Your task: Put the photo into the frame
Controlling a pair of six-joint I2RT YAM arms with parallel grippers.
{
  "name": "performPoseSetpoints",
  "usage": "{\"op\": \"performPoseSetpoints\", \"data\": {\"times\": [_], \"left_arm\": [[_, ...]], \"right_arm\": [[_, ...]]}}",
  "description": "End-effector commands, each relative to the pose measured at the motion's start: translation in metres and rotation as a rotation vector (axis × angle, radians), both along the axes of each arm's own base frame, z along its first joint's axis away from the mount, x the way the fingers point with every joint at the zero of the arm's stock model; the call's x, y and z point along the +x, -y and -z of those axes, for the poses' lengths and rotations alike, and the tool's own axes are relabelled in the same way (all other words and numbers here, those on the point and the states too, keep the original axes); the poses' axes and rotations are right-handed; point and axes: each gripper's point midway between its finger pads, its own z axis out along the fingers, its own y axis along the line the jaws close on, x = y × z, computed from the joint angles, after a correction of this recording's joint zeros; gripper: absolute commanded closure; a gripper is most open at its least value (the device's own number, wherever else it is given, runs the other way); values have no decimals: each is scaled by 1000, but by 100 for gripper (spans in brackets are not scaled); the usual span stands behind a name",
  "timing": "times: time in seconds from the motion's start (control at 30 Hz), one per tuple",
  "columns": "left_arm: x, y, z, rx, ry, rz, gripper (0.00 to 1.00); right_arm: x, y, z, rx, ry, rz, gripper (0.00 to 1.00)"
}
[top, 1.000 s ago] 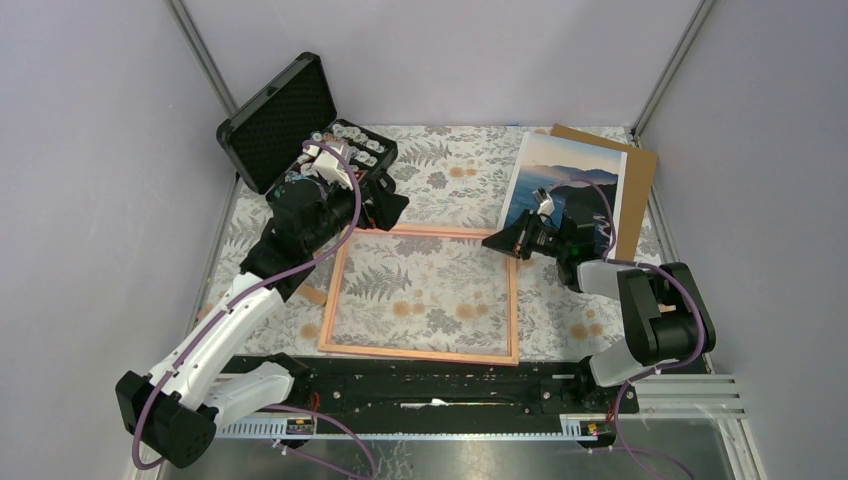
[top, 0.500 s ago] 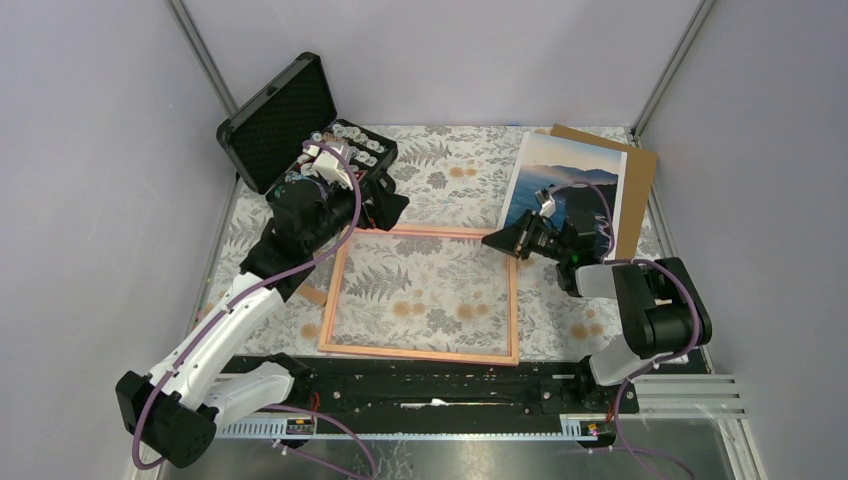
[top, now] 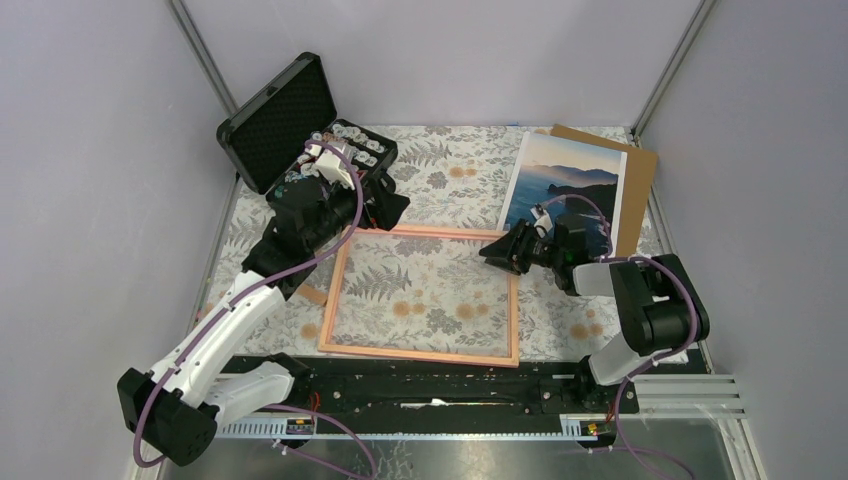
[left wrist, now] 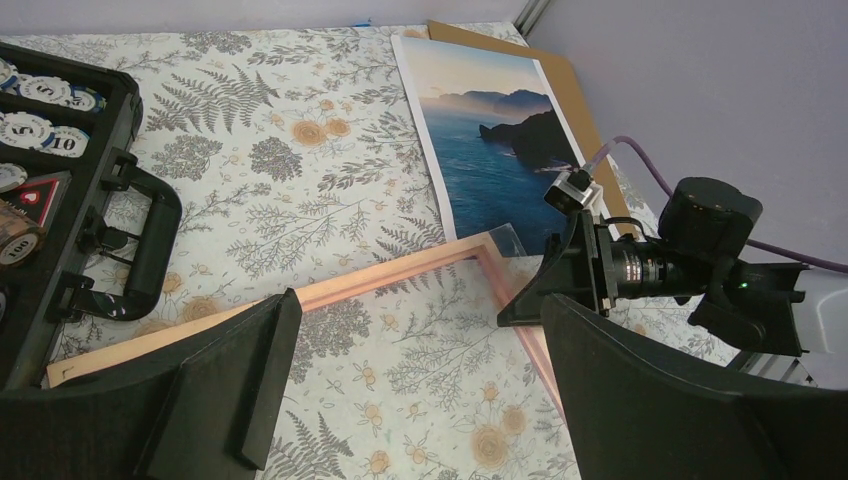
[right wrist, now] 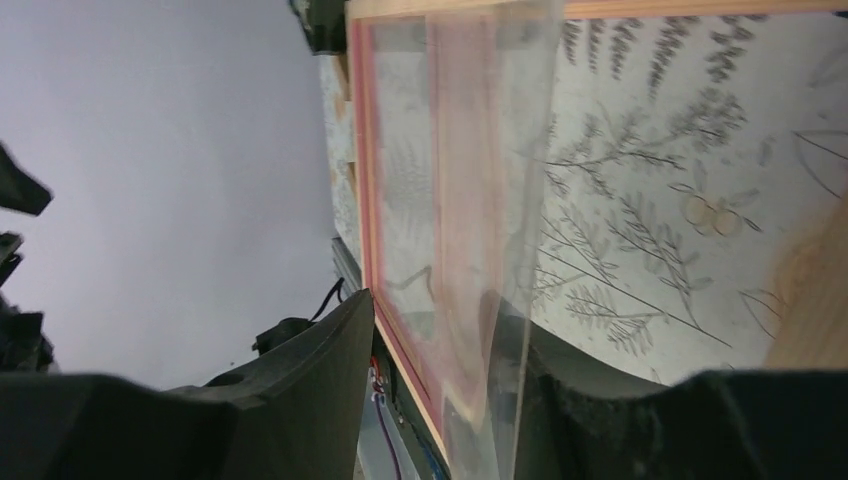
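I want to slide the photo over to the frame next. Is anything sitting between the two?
Yes. The right gripper, with the arm behind it, sits at the far right corner of the frame, over the near end of the photo, directly on that path. Apart from it, only bare tablecloth and the corner of a clear sheet show between them.

Frame (top: pixel 420 353) flat on desk (top: pixel 450 170), centre, nearer side. Photo (top: pixel 570 170) far right, lying on backing board (top: pixel 640 190), just behind frame's far-right corner. Case (top: pixel 275 120) far left, poker chips (top: pixel 355 140) in it, behind frame's far-left corner.
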Motion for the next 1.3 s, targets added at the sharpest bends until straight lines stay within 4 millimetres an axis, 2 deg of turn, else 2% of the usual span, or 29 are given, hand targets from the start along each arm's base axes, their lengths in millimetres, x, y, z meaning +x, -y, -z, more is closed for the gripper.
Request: {"op": "performPoseSetpoints", "data": {"times": [0.0,0.13,0.27,0.4,0.5,0.67,0.73,0.77,0.8,0.87,0.93,1.0,1.1,1.27], "left_arm": [[3,4,-16,-37,51,13,1],[3,4,-15,-36,49,12,1],[4,4,-14,-35,45,12,1],[5,3,-13,-32,45,6,1],[5,4,-12,-30,42,7,1],[5,4,-12,-31,42,10,1],[5,4,-12,-31,43,7,1],[5,4,-12,-31,43,8,1],[5,4,-13,-32,44,9,1],[5,5,-12,-34,41,13,1],[4,5,-13,-37,40,17,1],[4,6,-14,-40,39,21,1],[3,5,-15,-43,43,21,1],[3,4,-16,-42,48,14,1]], "right_arm": [[-4,6,6,-127,-54,-4,48],[-7,8,10,-166,-68,-1,52],[-8,3,13,-131,-82,-2,58],[-8,3,16,-154,-88,11,46],[-10,12,21,-253,-118,27,36],[-22,43,27,-484,-205,68,23],[-22,58,16,-583,-192,89,17],[-22,68,9,-638,-184,110,8],[-21,80,2,-711,-173,126,4],[-24,109,-9,-871,-176,170,2],[-27,125,-15,-950,-176,204,4],[-31,126,-10,-957,-195,205,7],[-34,114,5,-929,-228,167,21],[-25,112,24,-994,-232,178,45]]}}
